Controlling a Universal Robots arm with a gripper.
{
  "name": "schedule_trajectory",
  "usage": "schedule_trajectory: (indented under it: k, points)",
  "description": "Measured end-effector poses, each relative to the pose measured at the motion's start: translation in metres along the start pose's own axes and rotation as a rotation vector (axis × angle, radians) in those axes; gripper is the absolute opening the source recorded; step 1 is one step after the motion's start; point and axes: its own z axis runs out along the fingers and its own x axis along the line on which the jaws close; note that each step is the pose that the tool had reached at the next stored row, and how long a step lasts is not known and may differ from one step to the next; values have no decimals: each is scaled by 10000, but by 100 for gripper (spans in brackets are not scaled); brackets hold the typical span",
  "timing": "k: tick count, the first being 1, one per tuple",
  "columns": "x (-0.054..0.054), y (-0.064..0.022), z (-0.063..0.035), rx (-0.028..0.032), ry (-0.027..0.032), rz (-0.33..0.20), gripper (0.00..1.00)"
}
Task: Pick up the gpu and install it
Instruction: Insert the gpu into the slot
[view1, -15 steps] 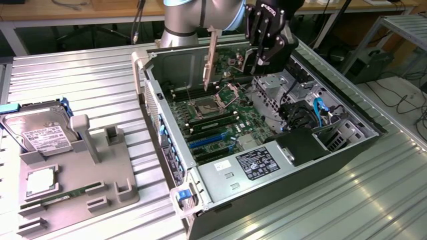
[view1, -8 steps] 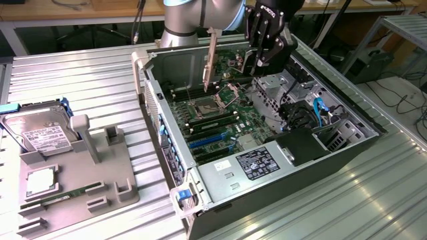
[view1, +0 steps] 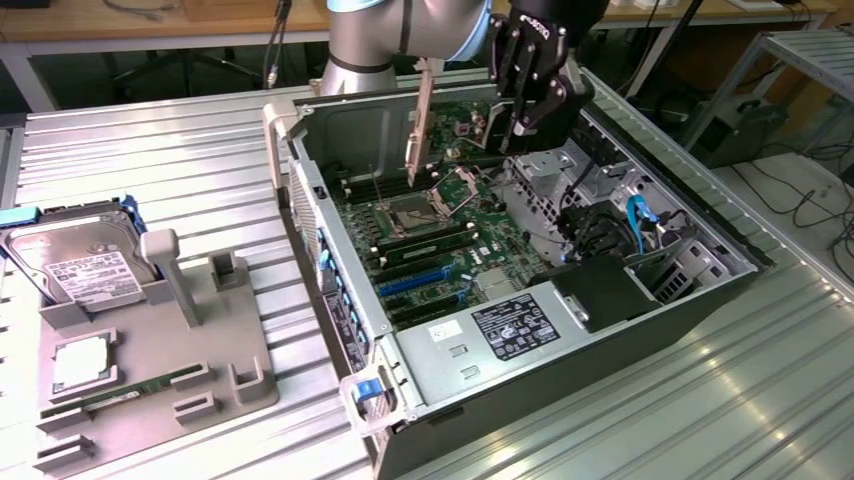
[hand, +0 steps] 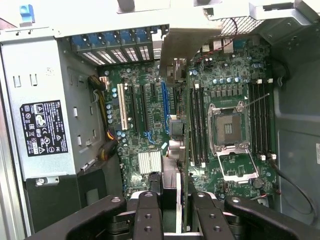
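My things sit on a shiny metal table (view1: 174, 170) with long ridges. An open computer case (view1: 441, 400) lies flat on it. Toward the exterior view's left, a grey holder tray (view1: 200, 385) rests on the table too, well apart from the case, with a hard drive (view1: 80, 262) standing in it

Arm (view1: 387, 35): fat round silver-grey tube segments, with a blue-grey band at the joint.
Hand (view1: 523, 125): black, with linked bars.
Fingers (hand: 148, 215): black, flat-topped, with small round screws in a row.
Cable: black, beside the arm.
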Motion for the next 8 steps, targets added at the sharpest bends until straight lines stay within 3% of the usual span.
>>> schedule_trajectory:
  k: [8]
  points:
    - [0,0,5,10,-5,-693,28]
